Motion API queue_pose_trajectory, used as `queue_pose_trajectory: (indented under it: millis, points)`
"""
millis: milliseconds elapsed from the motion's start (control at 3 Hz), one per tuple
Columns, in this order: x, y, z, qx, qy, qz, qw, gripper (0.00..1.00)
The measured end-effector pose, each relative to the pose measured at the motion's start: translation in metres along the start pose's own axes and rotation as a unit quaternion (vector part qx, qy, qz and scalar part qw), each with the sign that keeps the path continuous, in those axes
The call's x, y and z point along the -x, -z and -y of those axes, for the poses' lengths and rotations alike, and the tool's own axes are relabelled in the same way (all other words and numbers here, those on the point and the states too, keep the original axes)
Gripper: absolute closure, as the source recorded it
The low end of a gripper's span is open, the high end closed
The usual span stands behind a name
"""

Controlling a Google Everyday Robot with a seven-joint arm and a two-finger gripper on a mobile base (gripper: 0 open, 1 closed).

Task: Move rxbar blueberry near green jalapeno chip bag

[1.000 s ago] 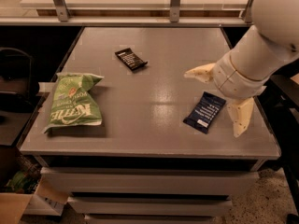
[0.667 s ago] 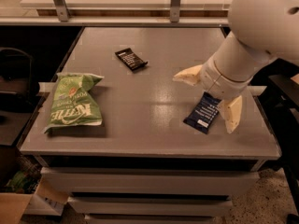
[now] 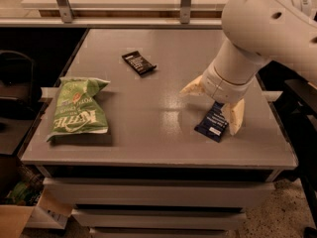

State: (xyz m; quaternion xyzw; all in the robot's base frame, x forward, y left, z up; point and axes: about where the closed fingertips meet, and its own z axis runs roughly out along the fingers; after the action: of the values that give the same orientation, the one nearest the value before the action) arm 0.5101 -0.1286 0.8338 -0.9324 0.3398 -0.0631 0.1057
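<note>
Along the left edge of the grey flat-topped counter (image 3: 148, 138) lies the crinkled light-green chip bag with white "Kettle" lettering (image 3: 77, 110), nearer the front-left corner than the back one. Its length runs from back to front, and the lettering reads upside down from this view. Further right and toward the back edge, a small flat black bar wrapper (image 3: 138, 62) rests at a slant, well apart from the bag.

Right of the counter's middle, my cream-fingered two-finger gripper (image 3: 208, 110) hangs low over the surface on the end of my thick white arm (image 3: 257, 29), which comes in from over the right edge. My fingers are spread wide. One finger (image 3: 192, 87) points toward the left edge. The other finger (image 3: 235, 117) points down toward the front edge.

The small flat dark navy-blue bar wrapper with white text (image 3: 212, 127) lies toward the front-right corner, under and between my fingers and much closer to the front-pointing one. That finger sits just beside the wrapper's right long side. I cannot tell whether it touches. The wrapper's long axis is diagonal: its near end points toward the front edge and a little left. Its far end runs back and right, under my wrist, where it is hidden. White print shows on the near half. The wrapper is well apart from the green bag, with about a third of the counter's width between them.
</note>
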Motion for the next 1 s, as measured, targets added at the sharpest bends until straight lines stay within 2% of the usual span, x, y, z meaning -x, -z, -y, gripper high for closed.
queue_pose_trajectory:
  millis: [333, 1000]
  points:
    - [-0.004, -0.007, 0.003, 0.007, 0.002, 0.011, 0.9999, 0.42]
    - [-0.005, 0.003, 0.006, 0.007, 0.002, 0.011, 0.9999, 0.88]
